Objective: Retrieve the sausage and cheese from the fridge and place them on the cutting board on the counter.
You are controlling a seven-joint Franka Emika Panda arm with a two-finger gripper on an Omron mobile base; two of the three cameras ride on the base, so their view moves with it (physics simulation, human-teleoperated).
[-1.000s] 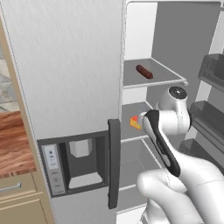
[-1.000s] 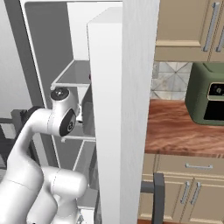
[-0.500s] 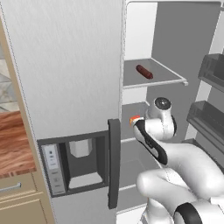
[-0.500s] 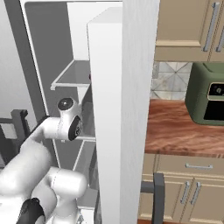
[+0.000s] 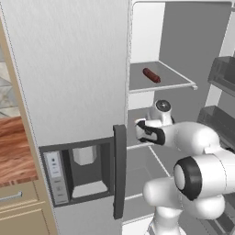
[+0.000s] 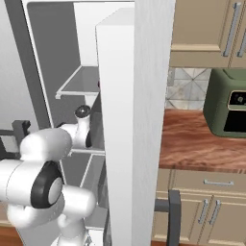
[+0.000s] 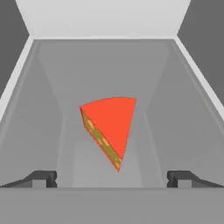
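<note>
Since the earlier frame I had re-angled the wrist and elbow, the hand still in the fridge (image 5: 82, 69). The tool (image 7: 112, 178) stood spread wide, empty, facing the cheese (image 7: 109, 129): a matte orange-red wedge with a speckled yellow side, on a smooth grey shelf. The sausage (image 5: 151, 75), a dark red cylinder, lay one shelf higher.

My left base camera looks forward from behind the arm into the open fridge (image 5: 82, 92), its interior at the frame's right. My right base camera faces the same shelves, at its frame's left. My hand camera sits close, looking along a shelf.
</note>
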